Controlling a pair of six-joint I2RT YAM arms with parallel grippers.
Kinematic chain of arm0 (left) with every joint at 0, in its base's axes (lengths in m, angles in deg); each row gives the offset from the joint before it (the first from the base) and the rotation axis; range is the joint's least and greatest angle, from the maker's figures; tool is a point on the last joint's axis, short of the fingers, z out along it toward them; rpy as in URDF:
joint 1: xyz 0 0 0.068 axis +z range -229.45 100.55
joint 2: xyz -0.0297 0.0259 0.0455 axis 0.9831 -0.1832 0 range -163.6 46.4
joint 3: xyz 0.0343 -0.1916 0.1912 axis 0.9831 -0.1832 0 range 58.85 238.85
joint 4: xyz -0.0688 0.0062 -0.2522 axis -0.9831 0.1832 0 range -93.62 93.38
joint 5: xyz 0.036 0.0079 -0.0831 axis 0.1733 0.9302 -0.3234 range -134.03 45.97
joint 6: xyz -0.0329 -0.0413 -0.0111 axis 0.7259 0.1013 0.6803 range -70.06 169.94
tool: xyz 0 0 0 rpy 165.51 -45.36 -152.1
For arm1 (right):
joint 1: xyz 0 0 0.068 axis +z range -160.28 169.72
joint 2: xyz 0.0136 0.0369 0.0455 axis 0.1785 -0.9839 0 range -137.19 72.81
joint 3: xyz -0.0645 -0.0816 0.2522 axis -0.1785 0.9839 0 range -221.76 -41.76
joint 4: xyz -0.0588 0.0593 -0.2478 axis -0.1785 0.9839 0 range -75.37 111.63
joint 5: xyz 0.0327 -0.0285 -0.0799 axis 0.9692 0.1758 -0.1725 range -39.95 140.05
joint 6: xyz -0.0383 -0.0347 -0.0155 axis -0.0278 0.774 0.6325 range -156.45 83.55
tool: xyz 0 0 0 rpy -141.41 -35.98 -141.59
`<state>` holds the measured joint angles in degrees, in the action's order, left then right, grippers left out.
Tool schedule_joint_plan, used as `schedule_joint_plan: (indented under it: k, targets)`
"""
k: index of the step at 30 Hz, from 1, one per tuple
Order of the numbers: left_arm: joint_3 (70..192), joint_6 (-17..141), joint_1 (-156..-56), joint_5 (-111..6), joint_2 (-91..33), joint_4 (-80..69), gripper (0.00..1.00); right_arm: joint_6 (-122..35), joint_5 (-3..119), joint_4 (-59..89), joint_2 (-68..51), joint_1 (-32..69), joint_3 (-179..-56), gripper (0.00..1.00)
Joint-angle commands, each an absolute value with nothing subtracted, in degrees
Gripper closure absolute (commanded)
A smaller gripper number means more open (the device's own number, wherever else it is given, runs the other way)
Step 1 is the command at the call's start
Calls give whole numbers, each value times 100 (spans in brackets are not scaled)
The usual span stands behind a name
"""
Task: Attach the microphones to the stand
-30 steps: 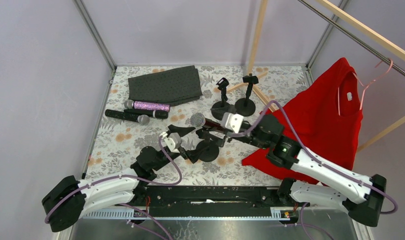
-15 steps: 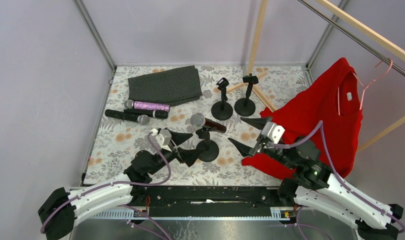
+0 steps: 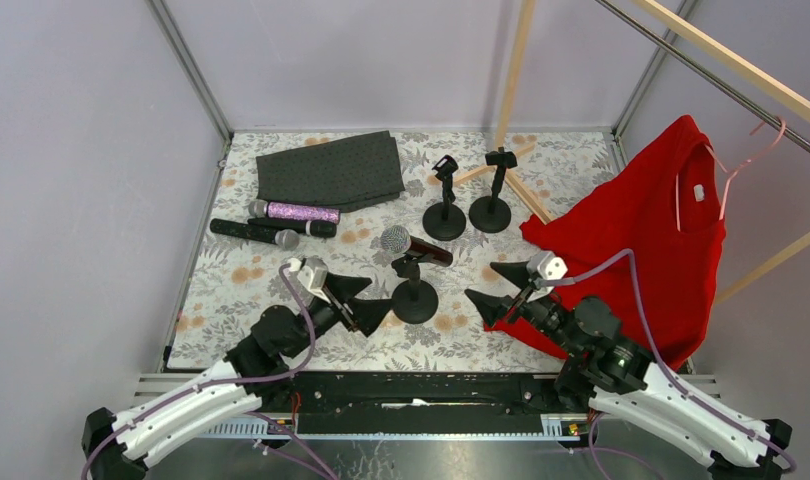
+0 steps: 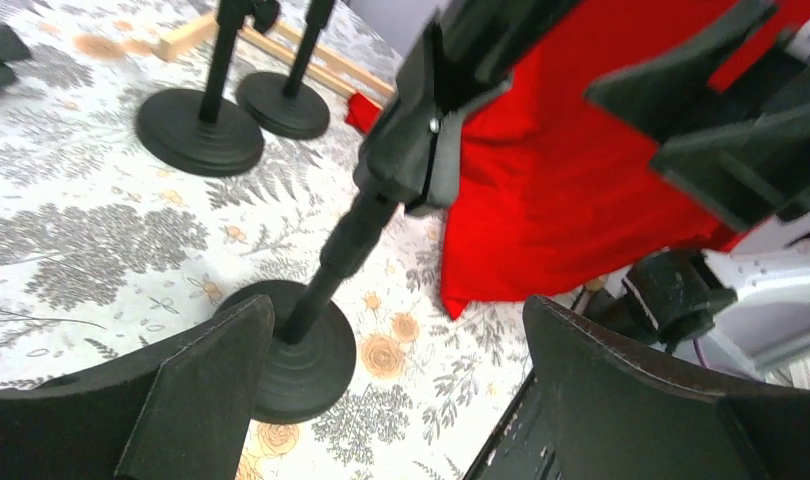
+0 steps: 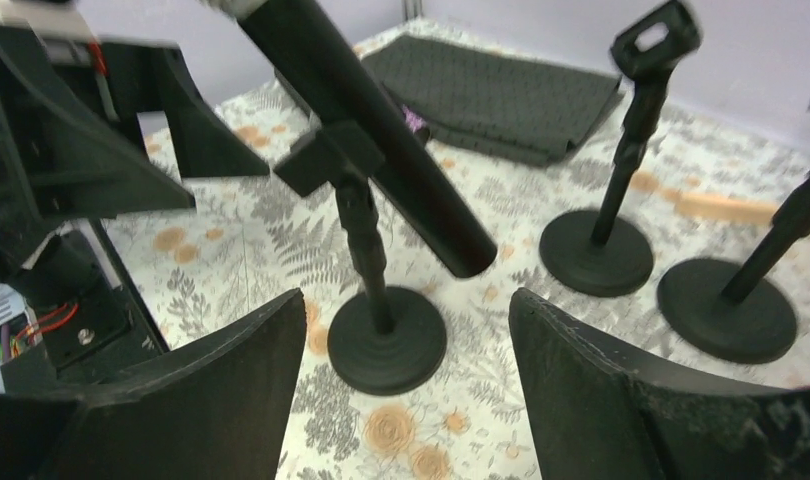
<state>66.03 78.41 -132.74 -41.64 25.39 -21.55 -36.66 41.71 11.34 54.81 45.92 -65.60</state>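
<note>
One black microphone (image 3: pixel 413 246) (image 5: pixel 381 130) with a grey mesh head lies tilted in the clip of the nearest stand (image 3: pixel 415 300) (image 4: pixel 311 300) (image 5: pixel 386 340). Nothing touches it. My left gripper (image 3: pixel 379 292) (image 4: pixel 396 310) is open just left of that stand's base. My right gripper (image 3: pixel 479 280) (image 5: pixel 406 300) is open to its right, a short way off. A purple glitter microphone (image 3: pixel 296 212) and two black microphones (image 3: pixel 281 227) (image 3: pixel 251 233) lie on the mat at the far left. Two empty stands (image 3: pixel 444 215) (image 3: pixel 491 210) wait behind.
A dark grey cloth (image 3: pixel 331 170) (image 5: pixel 491 85) lies folded at the back left. A red shirt (image 3: pixel 641 240) (image 4: pixel 581 170) on a pink hanger drapes over the mat's right edge, close to my right arm. Wooden rails (image 3: pixel 516 70) lean at the back.
My right gripper has let go of the microphone on the stand and pulled back toward the near right. My left gripper has also backed away from the stand toward the near edge.
</note>
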Motion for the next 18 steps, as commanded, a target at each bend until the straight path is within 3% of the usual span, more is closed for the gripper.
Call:
schedule_joint_plan:
  k: [1, 7, 11, 18]
  targets:
    - [7329, 8039, -13297, -3299, 2870, -1310, 1, -4202, 4353, 510, 5303, 4614, -6113, 21]
    - [8367, 7904, -13295, -2699, 2760, -426, 1, -4274, 4680, -821, 4623, 4615, -5434, 23]
    - [9319, 7932, -13290, -1922, 2362, 978, 1, -4331, 4820, -1725, 4059, 4614, -5072, 26]
    - [10174, 7479, -13297, -1629, 1861, 2103, 1, -4513, 4958, -3720, 2701, 4619, -4627, 32]
